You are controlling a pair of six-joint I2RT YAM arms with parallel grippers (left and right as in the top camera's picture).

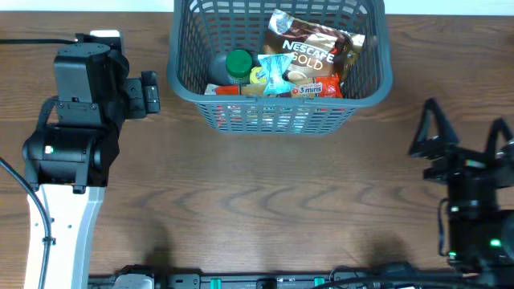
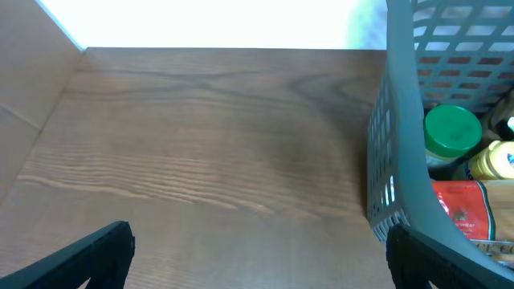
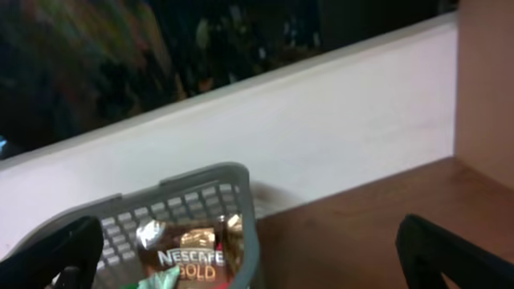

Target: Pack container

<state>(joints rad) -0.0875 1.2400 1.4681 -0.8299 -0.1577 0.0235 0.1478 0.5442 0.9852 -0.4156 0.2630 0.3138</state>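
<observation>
Container (image 1: 277, 116) is sitting at bench (image 1: 265, 217) far edge w/ Nescafe pouch (image 1: 313, 52), green-lid jar (image 1: 238, 63) etc. inside. Left fingers (image 2: 80, 257) and right fingers (image 3: 450, 257) are standing apart, empty, parked wide; prob. nothing left to pack.

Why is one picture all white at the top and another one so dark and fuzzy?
Left wrist view: the strip beyond the table is washed out to plain white, and the basket close by looks soft. Right wrist view: the room behind is dim and blurred, while the coffee pouch catches a glint. Overhead view: even light, sharp, only faint shadows.
</observation>
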